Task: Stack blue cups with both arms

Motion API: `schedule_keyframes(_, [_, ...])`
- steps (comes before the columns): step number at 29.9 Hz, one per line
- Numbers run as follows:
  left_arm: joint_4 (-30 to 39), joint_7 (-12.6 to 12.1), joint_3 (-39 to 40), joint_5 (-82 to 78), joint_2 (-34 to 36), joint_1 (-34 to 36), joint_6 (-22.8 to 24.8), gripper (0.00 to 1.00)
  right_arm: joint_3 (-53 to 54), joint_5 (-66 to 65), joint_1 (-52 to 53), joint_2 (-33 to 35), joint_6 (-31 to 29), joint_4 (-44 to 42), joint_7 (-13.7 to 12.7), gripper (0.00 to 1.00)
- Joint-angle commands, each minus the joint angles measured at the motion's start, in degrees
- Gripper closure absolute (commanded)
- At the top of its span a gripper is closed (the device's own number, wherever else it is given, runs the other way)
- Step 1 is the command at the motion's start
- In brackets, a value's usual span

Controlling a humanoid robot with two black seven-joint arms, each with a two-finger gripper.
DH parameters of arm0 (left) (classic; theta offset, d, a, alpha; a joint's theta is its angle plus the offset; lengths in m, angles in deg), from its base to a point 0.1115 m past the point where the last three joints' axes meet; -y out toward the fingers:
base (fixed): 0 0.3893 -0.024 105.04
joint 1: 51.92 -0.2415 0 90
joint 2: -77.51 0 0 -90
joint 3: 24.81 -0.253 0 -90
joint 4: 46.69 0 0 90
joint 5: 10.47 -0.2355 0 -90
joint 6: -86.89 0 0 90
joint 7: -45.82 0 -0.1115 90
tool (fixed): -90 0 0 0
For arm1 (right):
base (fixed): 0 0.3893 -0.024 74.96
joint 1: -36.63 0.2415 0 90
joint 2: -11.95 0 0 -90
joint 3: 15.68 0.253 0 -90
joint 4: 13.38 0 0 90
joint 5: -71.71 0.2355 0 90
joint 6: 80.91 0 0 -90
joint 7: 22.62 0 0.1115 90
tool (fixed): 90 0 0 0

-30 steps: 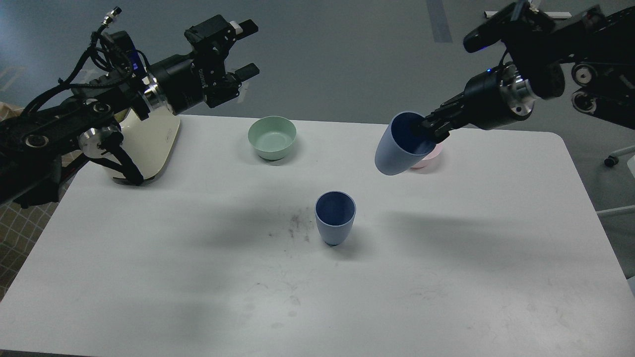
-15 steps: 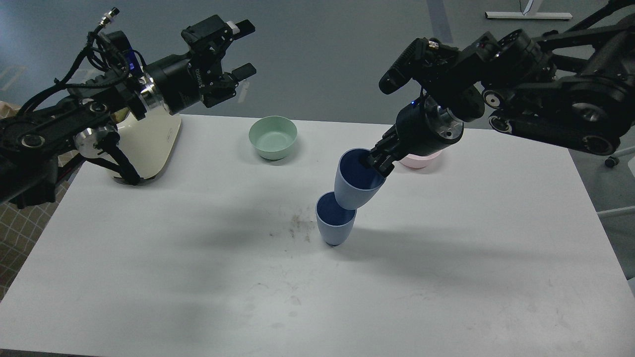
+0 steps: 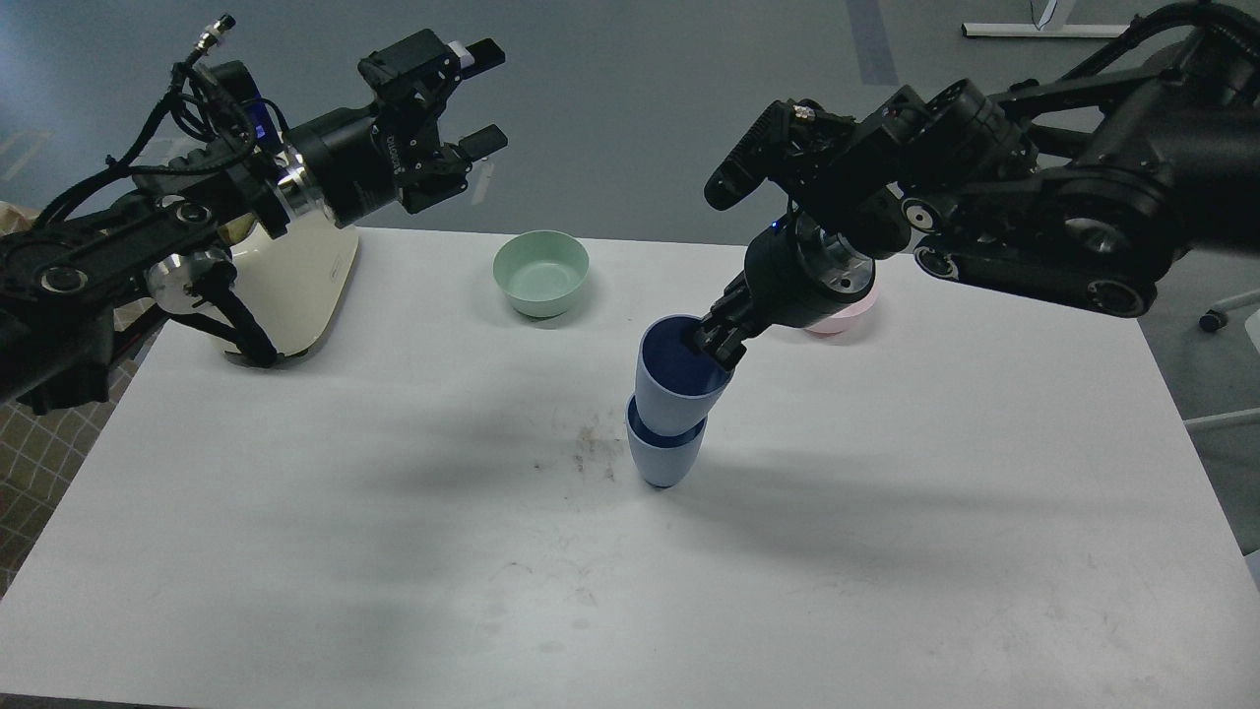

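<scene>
Right claw (image 3: 717,345) pinches upper blue cup's (image 3: 672,384) rim, nested in lower cup (image 3: 664,458).

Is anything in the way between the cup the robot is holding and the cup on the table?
Nothing visible is. The held blue cup in the right hand already has its base inside the mouth of the standing blue cup. The green bowl and pink bowl sit well off, farther back on the table.

Even, cool overhead light is falling across the matte white rectangular table (image 3: 295,551), casting soft, broad grey shadows beneath both arms. Nothing is glaring. Focus is holding sharp throughout, with only slight softness showing toward the corners.
</scene>
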Motion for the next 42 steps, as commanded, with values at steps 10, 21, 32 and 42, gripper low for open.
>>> schedule_keyframes(10, [-0.01, 0.00, 0.09, 0.00, 0.09, 0.00, 0.00, 0.04, -0.32, 0.21, -0.73, -1.28, 0.00, -0.89, -0.11, 0.80])
schedule_keyframes(21, [-0.01, 0.00, 0.17, 0.00, 0.44, 0.00, -0.09, 0.04, -0.32, 2.32, -0.73, -1.90, 0.00, -1.59, -0.19, 0.55])
schedule_keyframes(32, [-0.09, 0.00, 0.09, 0.00, 0.79, 0.00, -0.18, 0.03, 0.29, 10.92, 2.43, -1.64, 0.00, -8.00, -0.19, 0.04])
schedule_keyframes(42, [-2.46, 0.00, 2.19, 0.53, 0.09, -0.62, -0.27, 0.02, 5.21, 19.63, 0.16, 5.30, 4.79, -15.91, 0.07, 0.00])
